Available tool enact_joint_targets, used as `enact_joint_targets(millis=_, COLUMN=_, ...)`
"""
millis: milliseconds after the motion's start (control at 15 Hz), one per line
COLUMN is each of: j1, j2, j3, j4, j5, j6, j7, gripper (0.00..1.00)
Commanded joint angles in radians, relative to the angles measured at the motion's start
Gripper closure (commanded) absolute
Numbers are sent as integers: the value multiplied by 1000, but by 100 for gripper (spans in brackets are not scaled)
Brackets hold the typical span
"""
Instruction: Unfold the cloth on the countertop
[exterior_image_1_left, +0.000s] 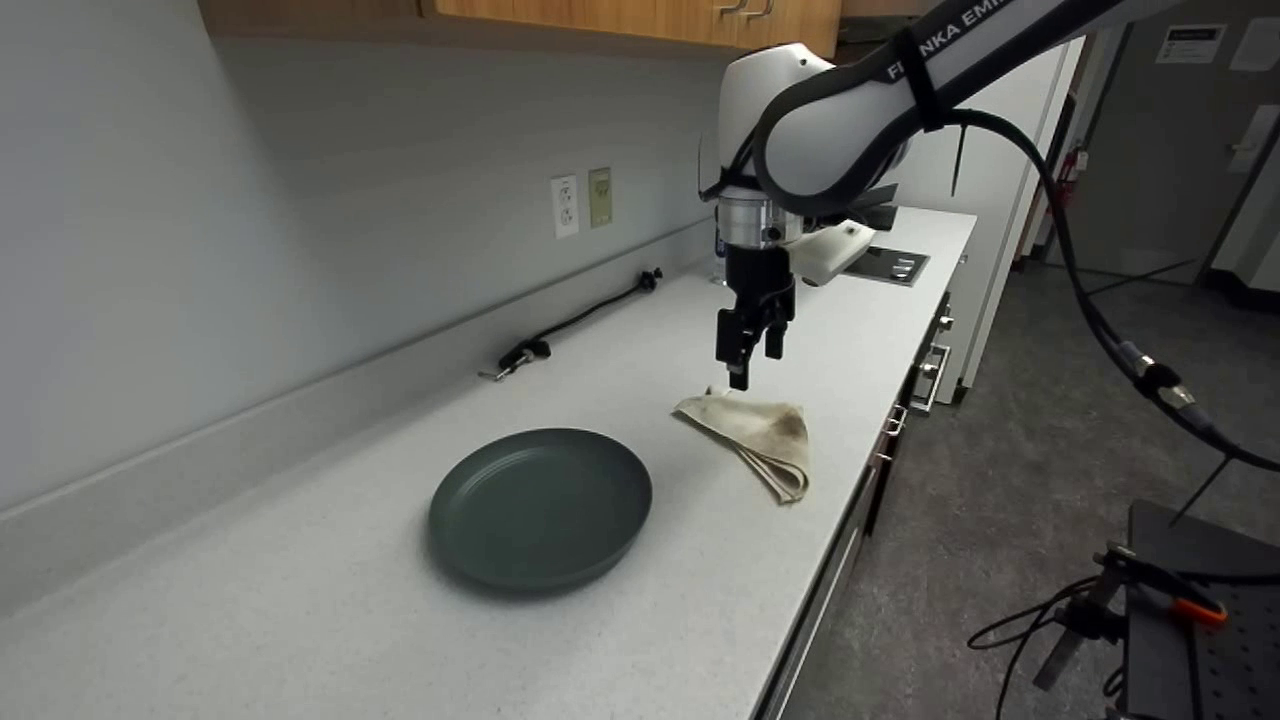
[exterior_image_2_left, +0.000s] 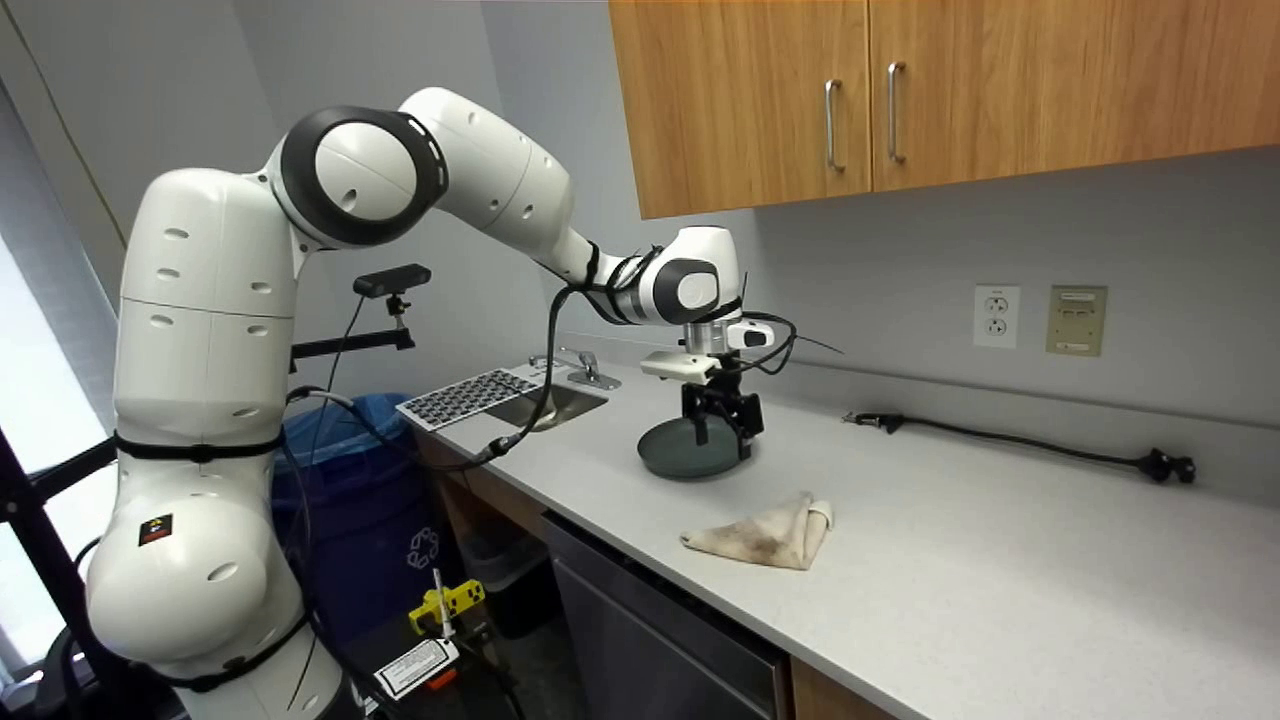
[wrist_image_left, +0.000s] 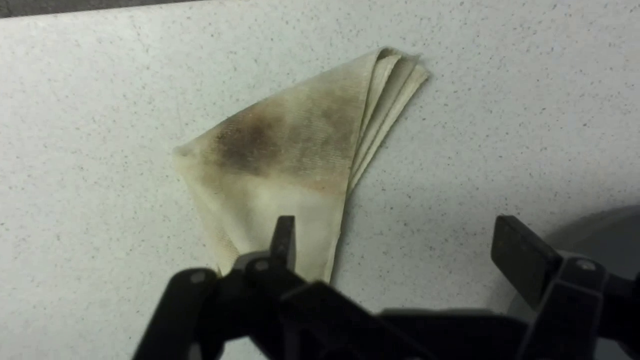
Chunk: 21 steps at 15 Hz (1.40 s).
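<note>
White arm (exterior_image_2_left: 365, 175), matte black fingers (wrist_image_left: 524, 260)

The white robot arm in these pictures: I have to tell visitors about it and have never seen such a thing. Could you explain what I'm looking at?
Think of the robot arm as a jointed mechanical limb. It ends in a black gripper, which serves as its hand. Two cameras standing apart from the robot give the exterior views, from different places. A third sits on its wrist and looks down past the gripper. On the pale countertop lie a folded, stained cloth, a round dark green plate and, near the wall, a thin black cord-like piece with bulkier ends. Nothing is held: the fingers stand apart, above the countertop and clear of the cloth. That cloth is what the robot is meant to unfold.
</note>
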Motion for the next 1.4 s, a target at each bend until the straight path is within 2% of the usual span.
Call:
enact_joint_targets(millis=0, j1=3, j2=0, j3=-3, j4=3, j5=2, j6=-3, j7=-1, gripper=0)
enact_joint_targets(millis=200, j1=-2, j2=20, j3=-14, j4=23, j5=-2, j6=6, j7=13, gripper=0)
enact_joint_targets(millis=600, j1=3, j2=168, j3=-50, j4=134, j5=-23, j6=-2, j7=47, gripper=0)
enact_joint_targets(millis=1000, j1=47, j2=310, j3=-93, j4=280, j5=-112, j6=-18, j7=123, gripper=0)
enact_joint_targets(millis=1333, j1=69, j2=394, j3=-103, j4=370, j5=-131, j6=-28, j7=156, gripper=0)
